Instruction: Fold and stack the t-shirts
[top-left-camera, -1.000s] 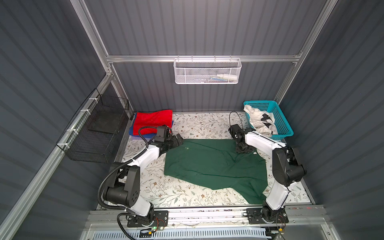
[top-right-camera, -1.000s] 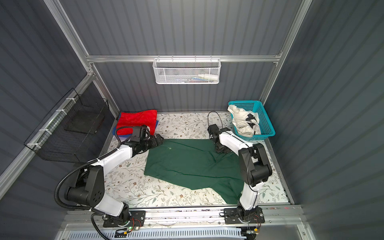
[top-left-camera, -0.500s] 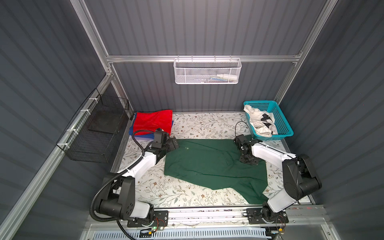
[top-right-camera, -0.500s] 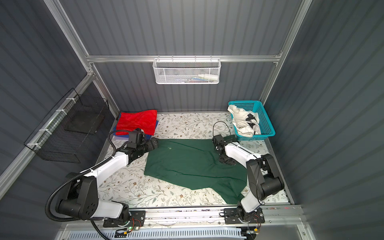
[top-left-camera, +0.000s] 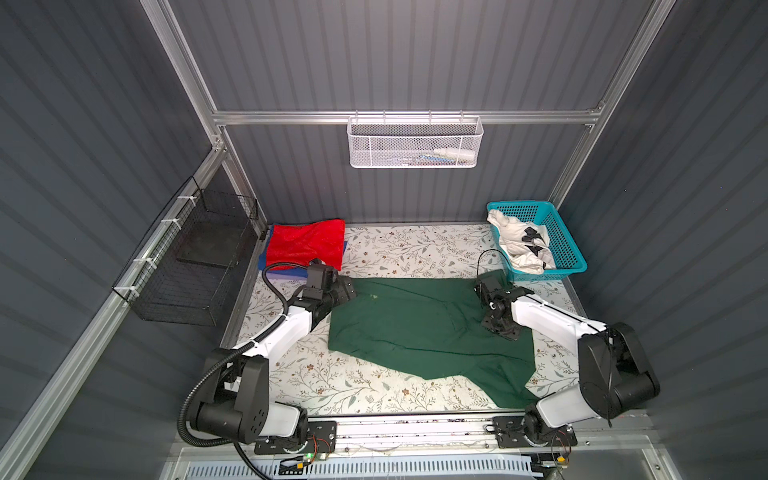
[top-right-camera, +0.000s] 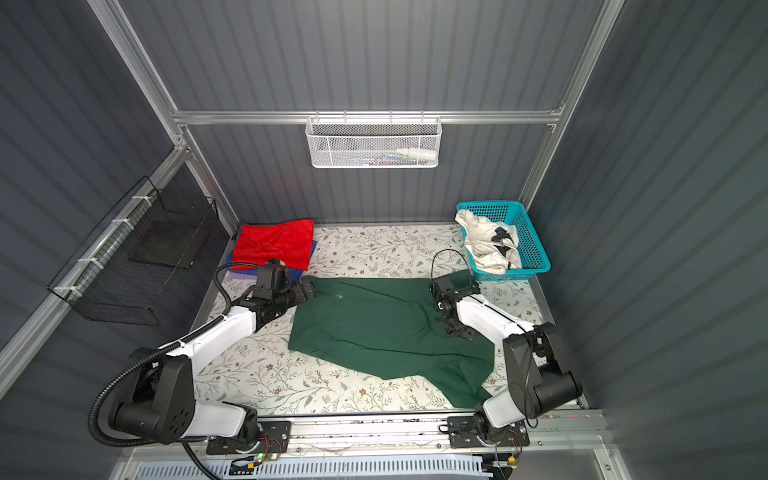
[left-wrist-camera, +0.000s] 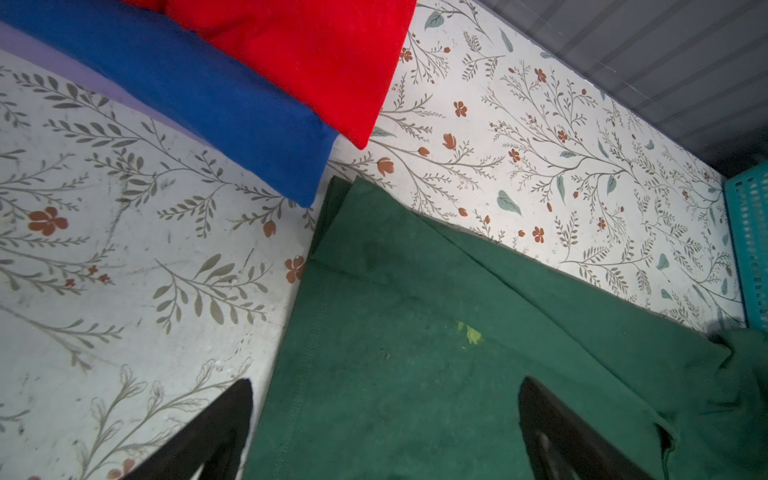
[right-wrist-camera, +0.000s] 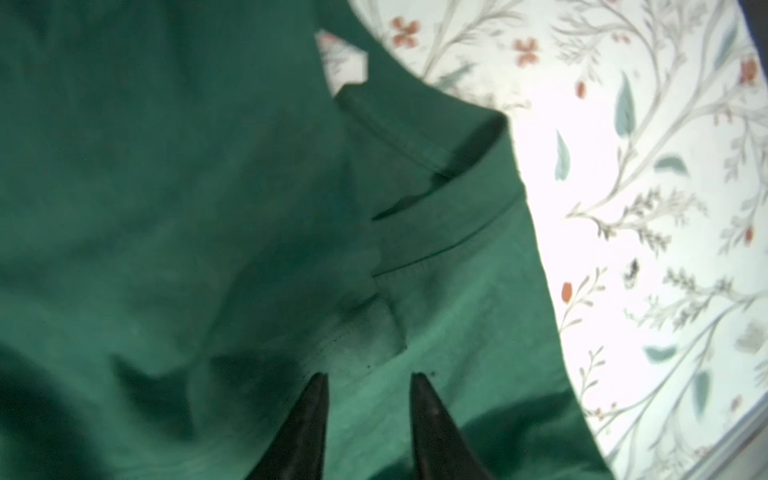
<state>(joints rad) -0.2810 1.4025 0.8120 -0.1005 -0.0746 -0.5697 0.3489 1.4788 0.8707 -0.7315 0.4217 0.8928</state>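
Observation:
The large dark green t-shirt (top-left-camera: 415, 328) (top-right-camera: 374, 328) lies spread on the floral table, its front right part rumpled. My left gripper (top-left-camera: 347, 289) (left-wrist-camera: 385, 386) hovers open over its back left corner, the fingers wide apart. My right gripper (top-left-camera: 500, 330) (right-wrist-camera: 369, 376) points down at the shirt's right side by a sleeve seam, jaws parted, green cloth (right-wrist-camera: 166, 208) showing between them. At the back left the red t-shirt (top-left-camera: 305, 245) (left-wrist-camera: 311, 54) lies folded on the blue one (left-wrist-camera: 208, 95). The white t-shirt with black marks (top-left-camera: 523, 245) lies crumpled in the basket.
The turquoise lattice basket (top-left-camera: 569, 249) stands at the back right corner, near my right arm. A black wire basket (top-left-camera: 195, 257) hangs on the left wall and a white one (top-left-camera: 415, 143) on the back wall. A lilac layer (left-wrist-camera: 62, 62) lies under the blue shirt.
My right gripper has moved toward the front along the green shirt's right side and its jaws have parted. The left gripper drew back slightly, still open.

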